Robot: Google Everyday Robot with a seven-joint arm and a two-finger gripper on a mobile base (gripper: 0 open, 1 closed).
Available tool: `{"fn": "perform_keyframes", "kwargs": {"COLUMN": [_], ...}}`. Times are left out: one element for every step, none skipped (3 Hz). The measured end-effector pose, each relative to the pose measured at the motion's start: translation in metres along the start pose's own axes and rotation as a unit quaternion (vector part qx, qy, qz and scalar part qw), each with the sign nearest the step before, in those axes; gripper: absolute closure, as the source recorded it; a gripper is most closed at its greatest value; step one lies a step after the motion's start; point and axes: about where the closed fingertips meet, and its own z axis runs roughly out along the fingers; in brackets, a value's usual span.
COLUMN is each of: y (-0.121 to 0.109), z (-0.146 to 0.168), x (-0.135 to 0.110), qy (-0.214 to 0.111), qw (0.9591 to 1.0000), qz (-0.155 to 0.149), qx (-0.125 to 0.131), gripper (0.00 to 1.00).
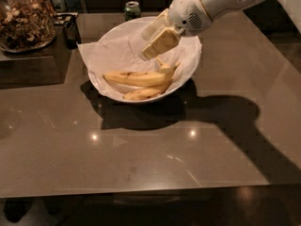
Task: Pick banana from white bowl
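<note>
Listing first the banana (136, 77): long, yellow, brown-smudged, lying on its side in the white bowl (192, 65), stem end toward the right rim. Just in front of it and touching it, we record a smaller banana (142, 94), slimmer in build. Both rest on crumpled white paper (110, 53) lining the bowl, one corner of which sticks out over the left rim. The claw (147, 54) hangs within the bowl's rim, above the banana's right end, tilted down to the left. It is partly open; we cannot tell whether it touches the fruit. Its white arm (211, 4) enters from the upper right. The bowl stands on a glossy brown surface (141, 154). At far left we note a glass jar of nuts (21, 18); behind the bowl, a small silver-topped green can (132, 8).
</note>
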Motion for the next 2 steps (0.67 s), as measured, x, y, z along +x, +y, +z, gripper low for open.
{"fn": "perform_keyframes", "kwargs": {"y": [-0.01,-0.017], "z": [0.021,0.04], "x": [0.005,0.015], "qy": [0.005,0.011], "qw": [0.9998,0.999], "qz": [0.012,0.028], "qx": [-0.016,-0.032], "gripper": [0.43,0.42]}}
